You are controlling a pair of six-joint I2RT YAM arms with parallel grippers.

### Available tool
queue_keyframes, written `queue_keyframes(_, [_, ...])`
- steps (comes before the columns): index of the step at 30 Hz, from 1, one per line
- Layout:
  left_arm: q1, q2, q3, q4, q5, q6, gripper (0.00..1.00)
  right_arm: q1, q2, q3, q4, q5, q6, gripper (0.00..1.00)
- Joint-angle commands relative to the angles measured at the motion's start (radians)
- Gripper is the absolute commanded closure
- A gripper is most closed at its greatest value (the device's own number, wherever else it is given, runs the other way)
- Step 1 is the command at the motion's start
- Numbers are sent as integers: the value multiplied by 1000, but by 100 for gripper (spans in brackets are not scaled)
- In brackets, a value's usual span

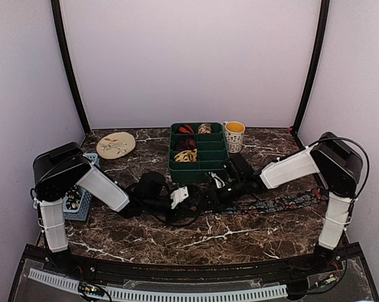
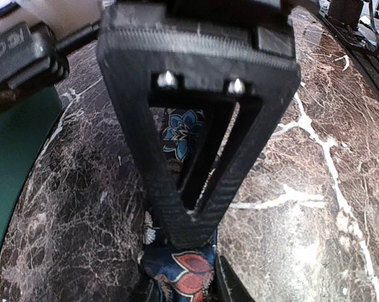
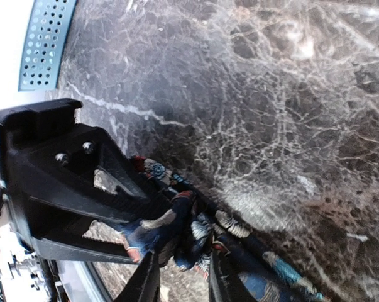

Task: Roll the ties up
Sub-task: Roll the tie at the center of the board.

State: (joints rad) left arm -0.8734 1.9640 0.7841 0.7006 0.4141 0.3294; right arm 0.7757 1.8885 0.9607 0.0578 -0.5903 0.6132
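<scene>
1. In the left wrist view, the left gripper (image 2: 181, 292) is cut off by the bottom edge, so only the ends of its fingers show. The black open-frame finger of the other arm fills the middle of that view and hides much of the cloth behind it.
2. In the right wrist view, the right gripper (image 3: 183, 280) is also cropped at the bottom edge. The left arm's black finger frame blocks the left side.
3. From above, both grippers meet just in front of the green tray (image 1: 218, 165). Their dark bodies merge there, and the fingertips cannot be picked out.
4. The left gripper's fingers stand close together with bunched cloth filling the narrow gap, so it is clamped on the tie (image 3: 268, 267).
5. The right gripper is likewise closed on the tie, with crumpled folds pinched between its two fingers.
6. The tie lies on the dark marble desk (image 1: 239, 236). One end is gathered between the grippers, and the rest runs flat to the right, under the right arm.
7. Up close the tie is navy with blue flowers, red leaf shapes and cream patches. From above it reads only as a dark, speckled band.
8. Rolled ties (image 1: 186, 155) sit in the tray's left compartments and its back right one. They are red-black, tan and yellow-cream coils, too small to show any pattern.
</scene>
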Motion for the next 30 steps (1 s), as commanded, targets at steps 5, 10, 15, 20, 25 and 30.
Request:
queue_keyframes(5, [-3,42,-13,-151,-17,8,75,-6,-69,-1,21,-14,19,71])
queue_keyframes(10, [-1,42,-17,-139,-24,2,75,5,-25,27,5,-25,10,73])
queue_keyframes(15, [-1,42,-19,-135,-22,1,75,24,14,57,8,-32,14,74])
queue_keyframes(20, [-1,42,-20,-136,-20,1,75,36,33,75,1,-21,14,77])
queue_keyframes(25, [1,42,-19,-137,-20,-1,74,36,51,69,0,-15,13,96])
queue_keyframes(30, [8,24,-33,-114,-19,-12,63,35,56,61,-15,2,11,100])
